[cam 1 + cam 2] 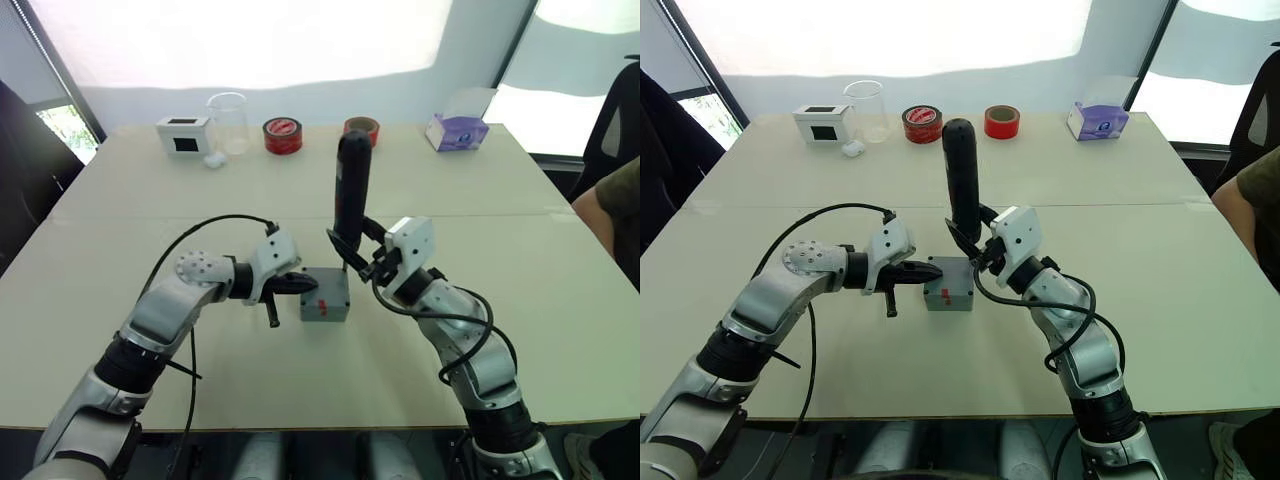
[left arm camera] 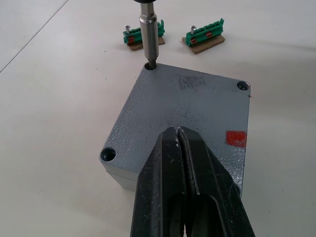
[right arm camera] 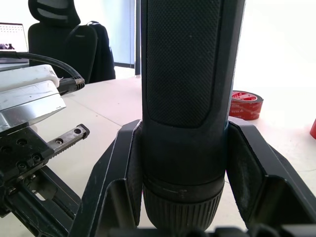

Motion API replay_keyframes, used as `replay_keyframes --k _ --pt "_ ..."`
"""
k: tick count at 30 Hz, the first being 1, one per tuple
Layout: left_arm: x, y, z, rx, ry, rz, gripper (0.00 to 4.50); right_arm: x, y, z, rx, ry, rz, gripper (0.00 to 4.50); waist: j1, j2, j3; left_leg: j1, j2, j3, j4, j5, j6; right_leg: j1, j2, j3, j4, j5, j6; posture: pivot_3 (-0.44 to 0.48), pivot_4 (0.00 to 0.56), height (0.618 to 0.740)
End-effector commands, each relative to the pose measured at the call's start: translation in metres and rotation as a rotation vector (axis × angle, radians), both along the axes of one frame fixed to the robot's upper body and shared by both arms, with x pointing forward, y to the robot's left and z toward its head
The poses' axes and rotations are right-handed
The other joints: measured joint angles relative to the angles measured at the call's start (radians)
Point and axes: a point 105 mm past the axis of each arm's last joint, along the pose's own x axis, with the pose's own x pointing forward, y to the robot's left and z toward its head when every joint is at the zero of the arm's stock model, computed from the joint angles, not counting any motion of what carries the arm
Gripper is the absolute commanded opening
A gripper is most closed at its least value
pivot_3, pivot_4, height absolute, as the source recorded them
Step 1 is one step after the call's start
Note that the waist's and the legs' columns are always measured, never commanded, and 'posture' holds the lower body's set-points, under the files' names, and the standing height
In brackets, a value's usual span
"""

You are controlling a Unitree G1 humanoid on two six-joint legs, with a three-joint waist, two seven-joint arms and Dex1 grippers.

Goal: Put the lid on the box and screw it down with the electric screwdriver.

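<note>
Screwdriver work is under way: my right gripper (image 1: 975,245) is clamped around the lower body of the electric screwdriver (image 1: 962,175), one finger on each side of the black barrel, holding it upright with its bit seated in the far corner hole of the lid (image 2: 185,123). The lid already sits flush on the box (image 1: 948,285), which rests near the middle of the table (image 1: 1160,230), closer to the near edge. My left gripper (image 2: 185,163) has its fingers pressed together, the closed tip bearing on the lid's top from the left to pin the housing down.

I judge the tool top-heavy, with a textured grip that should not slip; holding it low near the chuck, as I do, keeps the bit steady. The box looks rigid and fairly dense, cast-like, but its smooth base could spin on the table under torque, so the left tip's pressure matters.

The tabletop is pale, flat and smooth. Two small green pieces (image 2: 143,38) lie just to the right of the box. Along the far edge stand a white box (image 1: 822,124), a clear beaker (image 1: 864,110), two red tape rolls (image 1: 923,123) and a tissue pack (image 1: 1098,121). A person's arm (image 1: 1250,205) shows at the right edge.
</note>
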Motion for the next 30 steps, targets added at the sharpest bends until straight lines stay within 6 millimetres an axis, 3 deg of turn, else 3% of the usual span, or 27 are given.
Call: replay_keyframes --k 1,6,11,17,19,22,23,24,27,30 --pt "-0.001 0.003 -0.007 0.026 0.023 0.006 0.00 0.003 -0.004 -0.047 -0.056 0.190 -0.013 1.75 0.000 0.000 0.000 0.000 0.000 0.000 0.000 0.000 0.000 0.000 -0.001 0.000 0.000 0.000 0.000 0.000 0.150 0.740" --pt "-0.001 0.003 -0.007 0.024 0.021 0.006 0.00 0.003 -0.004 -0.044 -0.056 0.181 -0.009 1.75 0.000 0.000 0.000 0.000 0.000 0.000 -0.001 0.000 0.000 0.000 -0.003 0.000 -0.001 0.000 0.000 0.000 0.150 0.740" --pt "0.000 0.002 -0.007 0.020 0.022 0.007 0.00 0.005 -0.007 -0.020 -0.029 0.129 -0.005 1.75 0.000 0.000 0.000 -0.001 0.000 0.000 -0.002 0.000 0.000 -0.001 -0.004 0.000 -0.001 0.000 -0.001 0.000 0.150 0.740" --pt "-0.001 0.012 -0.006 0.036 0.010 0.005 0.00 -0.009 -0.006 0.054 0.006 -0.010 0.093 1.75 0.001 0.002 0.001 -0.008 0.000 0.000 -0.002 0.000 0.000 -0.007 -0.005 -0.001 -0.001 0.000 -0.001 0.000 0.150 0.740" --pt "0.000 0.016 0.000 0.001 0.015 0.014 0.00 -0.005 -0.021 0.103 0.069 -0.074 0.080 1.75 0.000 0.005 0.004 -0.017 0.000 0.000 -0.001 0.000 -0.001 -0.014 -0.005 -0.001 0.000 0.001 -0.001 0.000 0.150 0.740" --pt "0.003 0.020 0.003 -0.004 -0.009 0.029 0.00 -0.002 -0.043 0.151 0.110 -0.105 0.046 1.75 0.000 0.010 0.008 -0.028 -0.001 0.000 0.002 0.001 -0.002 -0.025 -0.005 0.000 0.002 0.004 0.000 0.000 0.150 0.740" --pt "0.004 0.020 0.006 -0.018 -0.016 0.035 0.00 0.001 -0.050 0.159 0.120 -0.076 0.026 1.75 0.000 0.011 0.009 -0.030 -0.001 0.000 0.002 0.001 -0.002 -0.027 -0.004 -0.001 0.002 0.004 0.001 0.000 0.150 0.740" --pt "0.004 0.019 0.013 -0.051 -0.017 0.039 0.00 0.002 -0.056 0.164 0.124 -0.031 0.022 1.75 0.002 0.011 0.009 -0.030 -0.001 0.000 0.001 0.001 -0.002 -0.027 -0.004 -0.001 0.002 0.004 0.001 0.000 0.150 0.740" --pt "-0.001 0.012 0.054 -0.239 -0.002 0.013 0.00 0.000 -0.079 0.154 0.067 0.304 0.091 1.75 0.002 0.012 0.009 -0.032 0.000 -0.003 0.000 0.001 -0.002 -0.026 -0.004 -0.004 0.000 0.003 0.000 0.000 0.150 0.740" --pt "-0.008 0.009 0.070 -0.278 0.004 -0.025 0.00 0.005 -0.105 0.138 0.010 0.428 -0.039 1.75 0.001 0.005 0.013 -0.035 0.000 -0.004 0.003 0.001 -0.002 -0.027 -0.005 -0.006 -0.001 0.004 0.000 0.000 0.150 0.740"
